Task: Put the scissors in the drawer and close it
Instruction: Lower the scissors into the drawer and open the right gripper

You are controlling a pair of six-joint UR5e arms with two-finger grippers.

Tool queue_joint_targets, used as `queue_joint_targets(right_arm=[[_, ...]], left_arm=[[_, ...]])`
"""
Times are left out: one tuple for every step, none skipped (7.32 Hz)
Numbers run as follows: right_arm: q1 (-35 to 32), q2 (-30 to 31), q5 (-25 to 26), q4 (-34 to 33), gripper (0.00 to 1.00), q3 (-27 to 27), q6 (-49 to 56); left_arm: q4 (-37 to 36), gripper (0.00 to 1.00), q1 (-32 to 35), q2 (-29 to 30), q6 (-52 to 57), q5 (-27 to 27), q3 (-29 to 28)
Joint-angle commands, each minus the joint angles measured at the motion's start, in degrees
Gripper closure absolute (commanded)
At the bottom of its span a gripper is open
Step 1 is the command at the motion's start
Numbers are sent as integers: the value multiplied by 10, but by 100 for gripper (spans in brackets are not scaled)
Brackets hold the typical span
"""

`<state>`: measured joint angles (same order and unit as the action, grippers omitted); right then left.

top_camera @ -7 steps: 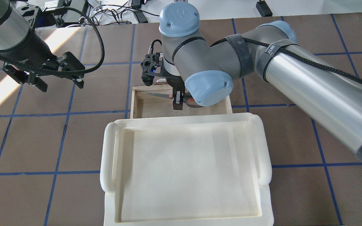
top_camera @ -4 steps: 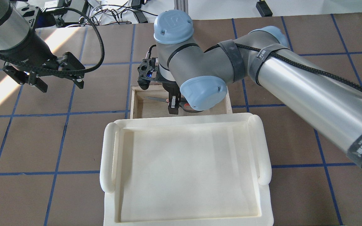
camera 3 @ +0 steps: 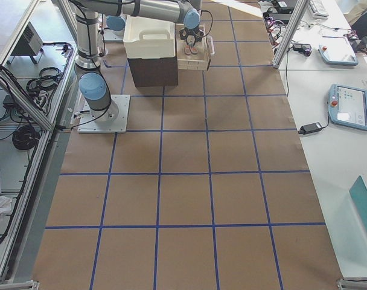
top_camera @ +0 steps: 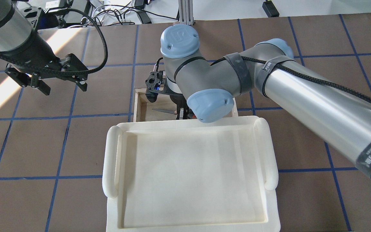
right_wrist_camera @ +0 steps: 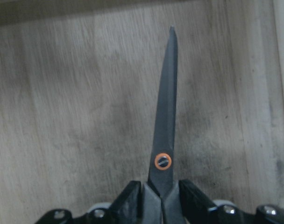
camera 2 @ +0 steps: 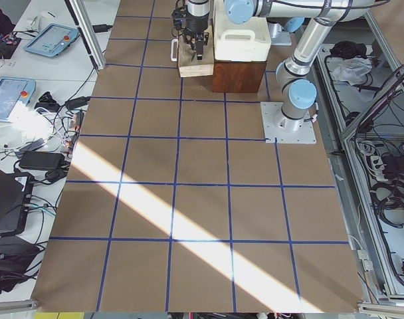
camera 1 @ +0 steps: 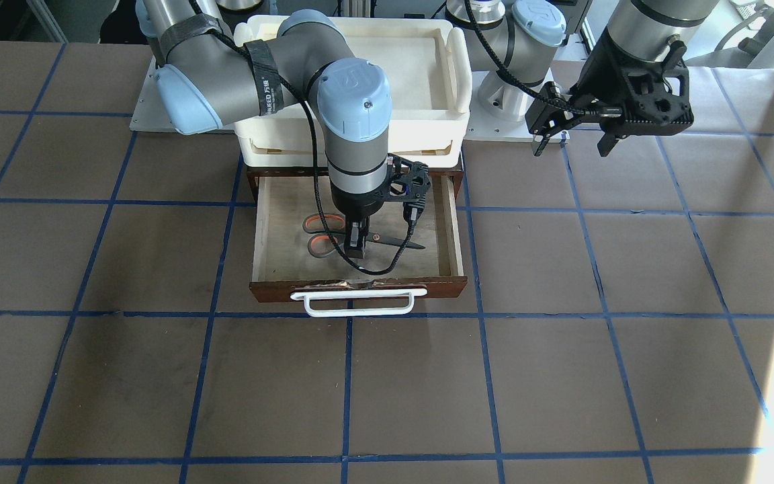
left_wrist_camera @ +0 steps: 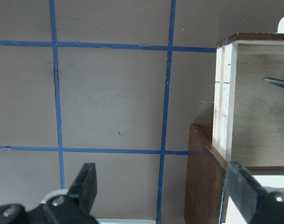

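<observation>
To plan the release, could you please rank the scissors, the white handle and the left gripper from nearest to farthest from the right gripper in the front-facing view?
1. Scissors: clamped in the right gripper, inside the drawer.
2. White handle: on the drawer front, nearer the camera.
3. Left gripper: far off toward the view's upper right.

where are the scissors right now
Front-facing view: the scissors are inside the open drawer, near its middle, gripped by the right gripper, blades pointing view-right.
</observation>
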<state>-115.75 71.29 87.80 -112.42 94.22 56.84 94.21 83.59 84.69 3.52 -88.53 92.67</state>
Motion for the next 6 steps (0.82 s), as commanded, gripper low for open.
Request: queue_joint_targets(right_arm=[[0, -4, -5, -20, 100, 1, -5], [0, -5, -5, -24, 100, 1, -1], [0, -5, -4, -23, 100, 2, 3], [-1, -6, -4, -23, 100, 2, 2], [-1, -6, -3, -23, 100, 3, 1], [-1, -6, -3, -23, 100, 6, 2]], left_arm=[[-2, 0, 0, 1, -4, -2, -1], [-2, 0, 0, 0, 2, -2, -1], [-2, 0, 0, 6, 1, -2, -1], [-1, 0, 0, 6, 1, -2, -2], [-6, 0, 0, 6, 0, -2, -2], [-7, 0, 0, 7, 0, -2, -5]])
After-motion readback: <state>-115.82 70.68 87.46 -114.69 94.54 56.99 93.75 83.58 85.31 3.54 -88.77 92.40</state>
